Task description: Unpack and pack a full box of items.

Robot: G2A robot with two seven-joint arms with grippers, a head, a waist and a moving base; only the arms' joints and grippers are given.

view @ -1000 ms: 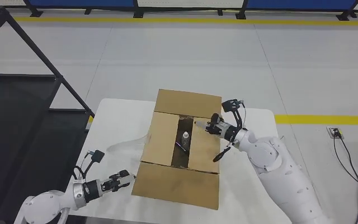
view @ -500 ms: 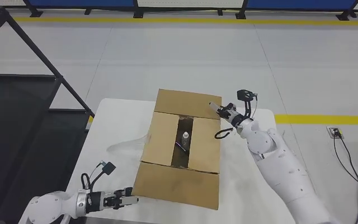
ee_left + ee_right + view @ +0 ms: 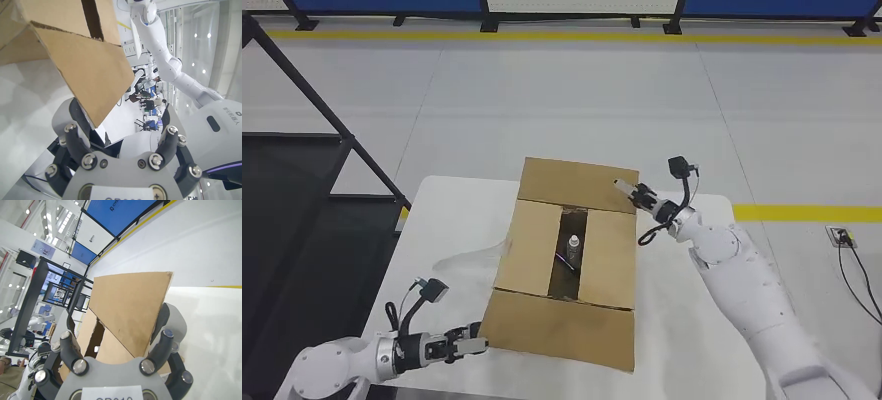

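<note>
**Box** [image 3: 539, 252]: brown cardboard, stood near the middle of the white surface [image 3: 447, 225] with its top unsealed. The two side flaps lay folded inward, with a dark gap left between them. The far flap [image 3: 577, 184] and the near flap [image 3: 562, 335] were both splayed outward.

**Bottle** [image 3: 573, 245]: small, with a pale cap, inside the box. It was seen through the gap between the side flaps. The other contents were too dark to tell.

**Left end effector** [image 3: 474, 344]: sat low over the surface at the near left corner of the near flap. It was released, its fingers [image 3: 79, 113] spread wide. The corner of the flap sat between them, close beside one finger. Whether it touched that finger could not be told.

**Right end effector** [image 3: 628, 188]: sat at the far right corner of the far flap. It was released and gripping nothing, its fingers [image 3: 164, 315] set one on either side of the flap. The flap's side edge ran just beside one finger.

The two end effectors were well apart, at opposite corners of the box.
</note>
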